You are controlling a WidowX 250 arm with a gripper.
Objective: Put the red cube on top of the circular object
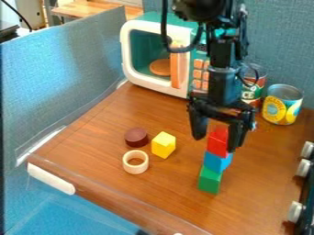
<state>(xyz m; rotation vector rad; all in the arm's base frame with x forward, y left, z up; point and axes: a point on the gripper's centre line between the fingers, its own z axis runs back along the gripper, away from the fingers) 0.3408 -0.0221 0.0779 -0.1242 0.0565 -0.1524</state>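
Nearest to me runs the rounded front edge of the wooden counter (110,202), and the counter spreads from there to the far side of my view. A blue-grey panel (73,69) stands along its left side. At the far side I have the toy microwave (127,55), white and teal, with an orange handle (180,69) down its front and an orange disc (160,67) visible inside. The black robot arm (224,85) comes in from the top edge, right of centre, and my gripper (215,143) hangs over the stack on the right half of the counter. Its fingers are spread well apart and I have a grip on nothing; the red cube (217,137) is between them, upright on the blue cube (217,162), which rests on the green cube (210,180). The right-hand finger in my view covers part of the red cube's side, so I cannot tell whether they touch. Far right, a yellow-labelled can (283,104) stands beside a red-and-green-labelled can (258,88). Silver knobs (295,212) line the right edge. Left of the stack sits the yellow cube (163,145), between the stack and two circular pieces: a dark brown cylinder (136,137) and, just nearer me, a pale ring (135,170)
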